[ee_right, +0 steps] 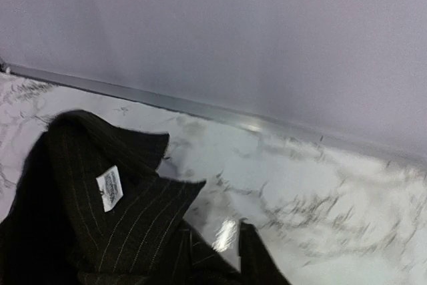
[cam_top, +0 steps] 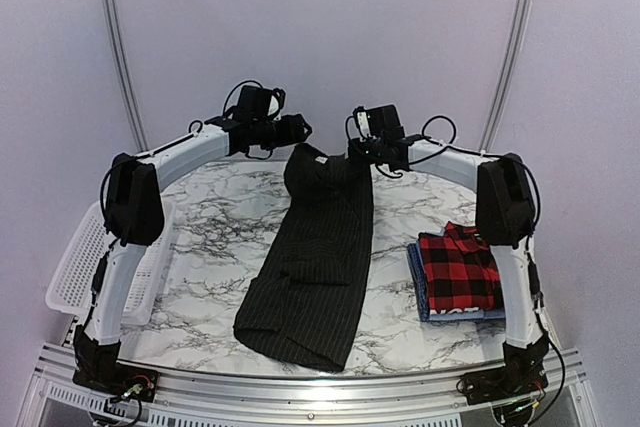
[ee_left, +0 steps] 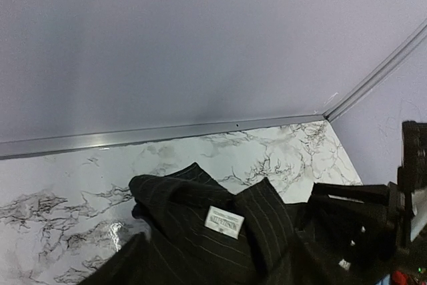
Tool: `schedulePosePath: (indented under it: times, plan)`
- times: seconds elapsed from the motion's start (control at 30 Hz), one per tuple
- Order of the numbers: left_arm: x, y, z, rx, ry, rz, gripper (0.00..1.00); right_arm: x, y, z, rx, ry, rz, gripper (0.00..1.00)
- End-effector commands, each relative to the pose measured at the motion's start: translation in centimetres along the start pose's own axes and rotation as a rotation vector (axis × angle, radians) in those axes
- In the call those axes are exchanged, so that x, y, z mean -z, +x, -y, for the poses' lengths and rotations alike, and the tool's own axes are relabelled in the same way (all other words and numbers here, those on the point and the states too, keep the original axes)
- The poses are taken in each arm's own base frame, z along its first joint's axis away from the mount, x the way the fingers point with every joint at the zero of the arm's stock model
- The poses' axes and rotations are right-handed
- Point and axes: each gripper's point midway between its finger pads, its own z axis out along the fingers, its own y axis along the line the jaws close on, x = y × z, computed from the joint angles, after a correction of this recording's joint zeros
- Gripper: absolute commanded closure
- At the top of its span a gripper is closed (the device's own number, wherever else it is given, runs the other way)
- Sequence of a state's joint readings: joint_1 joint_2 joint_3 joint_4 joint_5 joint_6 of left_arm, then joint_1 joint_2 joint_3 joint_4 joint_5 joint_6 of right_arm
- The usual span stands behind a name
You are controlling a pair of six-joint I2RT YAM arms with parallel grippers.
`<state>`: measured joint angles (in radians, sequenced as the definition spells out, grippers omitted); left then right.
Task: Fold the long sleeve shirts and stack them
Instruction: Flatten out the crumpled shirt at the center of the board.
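Fingers on both arms are too dark and small from above to say whether they stand apart or together, and neither wrist view shows its own pair clearly. Over the far part of the table, the left gripper (cam_top: 297, 131) hangs just left of the black shirt (cam_top: 315, 257), apart from its collar. The right gripper (cam_top: 362, 155) is at the collar's right side; I cannot tell whether it touches the cloth.

Lying as a long, narrow band, the black shirt runs from the far side of the table (cam_top: 210, 237) down to near its front rail (cam_top: 300, 387). The collar is bunched, with a white label (ee_left: 223, 221) facing up.

Bare marble lies wide to the left of the band, up to the basket (cam_top: 75, 267) at the left edge. To the right there is a narrower strip before the stack. In the stack, the plaid shirt (cam_top: 458, 269) rests on the blue shirt (cam_top: 417, 282), whose left and near edges peek out, close beside the right arm. Past the collar, open marble reaches a metal strip (ee_left: 167, 131) at the wall's foot.
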<state>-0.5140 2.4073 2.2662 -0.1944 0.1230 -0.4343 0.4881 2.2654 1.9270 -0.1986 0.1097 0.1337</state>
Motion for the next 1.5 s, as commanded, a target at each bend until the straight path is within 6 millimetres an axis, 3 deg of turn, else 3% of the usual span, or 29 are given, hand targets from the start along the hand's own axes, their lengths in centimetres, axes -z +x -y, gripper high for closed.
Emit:
schedulePosePath:
  times: [0.0, 0.13, 0.2, 0.3, 0.4, 0.47, 0.57, 0.77, 0.97, 1.17, 1.4, 1.47]
  plan:
    - [-0.1, -0.4, -1.4, 0.019, -0.044, 0.01, 0.01, -2.8, -2.7, 5.0, -0.032, 0.042, 0.018, 0.65]
    - [2.1, -0.3, -1.4, 0.005, -0.068, -0.004, 0.01, -2.7, -2.9, 4.8, -0.012, 0.016, -0.005, 0.42]
    - [2.9, 1.6, -1.5, 0.01, -0.067, -0.055, 0.01, -1.7, -2.9, 4.6, -0.012, 0.01, -0.015, 0.36]
    - [4.8, 4.5, -0.5, -0.007, -0.06, -0.123, 0.01, -0.1, -1.1, 4.0, -0.021, -0.014, -0.053, 0.35]
    - [6.6, 8.7, 0.7, -0.057, -0.067, -0.201, 0.02, 2.5, 0.0, 2.5, -0.009, -0.037, -0.069, 0.35]
    - [7.7, 12.6, 1.2, -0.08, -0.071, -0.275, 0.04, 3.9, 1.1, 1.3, 0.004, -0.052, -0.087, 0.35]
    - [9.8, 16.4, 1.6, -0.077, -0.08, -0.344, 0.08, 5.9, 3.1, -0.6, 0.014, -0.085, -0.117, 0.36]
    - [12.5, 22.2, 3.0, -0.112, -0.048, -0.449, 0.15, 9.5, 7.2, -3.5, 0.002, -0.146, -0.164, 0.39]
    - [11.9, 25.3, 4.1, -0.106, -0.017, -0.516, 0.21, 12.3, 9.3, -5.9, -0.019, -0.212, -0.178, 0.4]
    - [10.0, 27.1, 6.0, -0.109, 0.025, -0.556, 0.31, 13.4, 11.3, -6.8, -0.025, -0.224, -0.206, 0.41]
    - [9.1, 28.1, 5.4, -0.09, -0.008, -0.563, 0.48, 14.2, 11.9, -6.7, -0.03, -0.226, -0.212, 0.42]
    - [9.1, 28.1, 5.5, -0.092, -0.01, -0.561, 0.62, 14.2, 12.0, -6.6, -0.03, -0.224, -0.214, 0.42]
